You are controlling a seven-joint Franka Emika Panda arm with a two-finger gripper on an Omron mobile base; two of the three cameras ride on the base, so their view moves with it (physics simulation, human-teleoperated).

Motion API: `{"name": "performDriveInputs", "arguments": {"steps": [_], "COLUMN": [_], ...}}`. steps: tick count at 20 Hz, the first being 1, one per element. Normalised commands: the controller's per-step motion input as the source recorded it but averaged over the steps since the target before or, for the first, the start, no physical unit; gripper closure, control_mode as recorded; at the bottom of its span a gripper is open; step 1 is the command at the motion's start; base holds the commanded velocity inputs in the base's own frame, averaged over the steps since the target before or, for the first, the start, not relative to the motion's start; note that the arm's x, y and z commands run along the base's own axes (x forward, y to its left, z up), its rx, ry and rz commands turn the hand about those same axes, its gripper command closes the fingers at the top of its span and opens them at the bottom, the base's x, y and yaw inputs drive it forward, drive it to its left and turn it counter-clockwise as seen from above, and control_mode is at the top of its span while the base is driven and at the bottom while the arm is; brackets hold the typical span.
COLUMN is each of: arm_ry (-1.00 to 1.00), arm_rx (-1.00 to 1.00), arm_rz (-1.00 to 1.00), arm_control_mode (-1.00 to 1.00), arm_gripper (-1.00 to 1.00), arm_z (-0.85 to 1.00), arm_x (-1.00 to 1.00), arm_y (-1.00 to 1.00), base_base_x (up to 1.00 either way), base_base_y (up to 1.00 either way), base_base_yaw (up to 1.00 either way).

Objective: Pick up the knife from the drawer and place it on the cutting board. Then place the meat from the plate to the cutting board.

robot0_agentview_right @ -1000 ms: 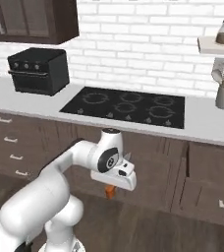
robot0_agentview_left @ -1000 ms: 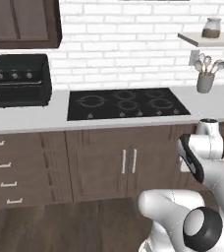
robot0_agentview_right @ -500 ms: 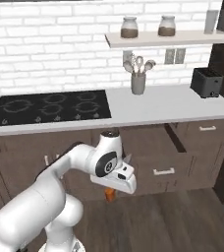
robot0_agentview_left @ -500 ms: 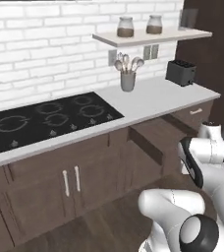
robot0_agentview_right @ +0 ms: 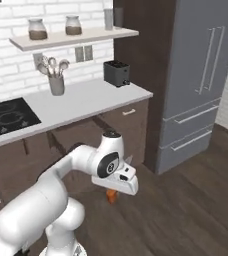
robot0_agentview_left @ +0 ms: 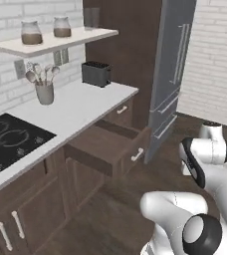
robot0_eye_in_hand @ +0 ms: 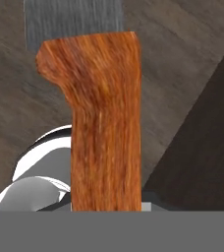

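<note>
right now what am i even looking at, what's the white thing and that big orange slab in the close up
The white thing is a robot arm on a driving base in a rendered kitchen. Two pictures come from cameras on the base, behind the arm to its left and right. The close-up comes from a camera on its hand. The orange slab is the knife, handle near the lens and grey blade beyond, gripped in the claw. On the counter stand a toaster and a utensil holder. A drawer hangs open.

no readable text (jars, toaster unlabelled).
</note>
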Motion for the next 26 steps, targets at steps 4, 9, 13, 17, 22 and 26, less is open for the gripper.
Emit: {"name": "performDriveInputs", "arguments": {"steps": [4, 9, 13, 17, 22, 26], "arm_ry": [0.0, 0.0, 0.0, 0.0, 0.0, 0.0], "arm_rx": [0.0, 0.0, 0.0, 0.0, 0.0, 0.0], "arm_rz": [0.0, 0.0, 0.0, 0.0, 0.0, 0.0], "arm_control_mode": [1.0, 1.0, 1.0, 1.0, 1.0, 1.0], "arm_gripper": [1.0, 1.0, 1.0, 1.0, 1.0, 1.0], "arm_z": [0.0, 0.0, 0.0, 0.0, 0.0, 0.0], "arm_x": [0.0, 0.0, 0.0, 0.0, 0.0, 0.0], "arm_y": [0.0, 0.0, 0.0, 0.0, 0.0, 0.0], "base_base_x": [0.19, 0.3, 0.36, 0.14, 0.0, 0.05], "base_base_y": [0.0, 0.0, 0.03, 0.21, 0.32, 0.36], "base_base_yaw": [-0.82, -0.83, -0.77, -0.75, -0.79, -0.79]}}
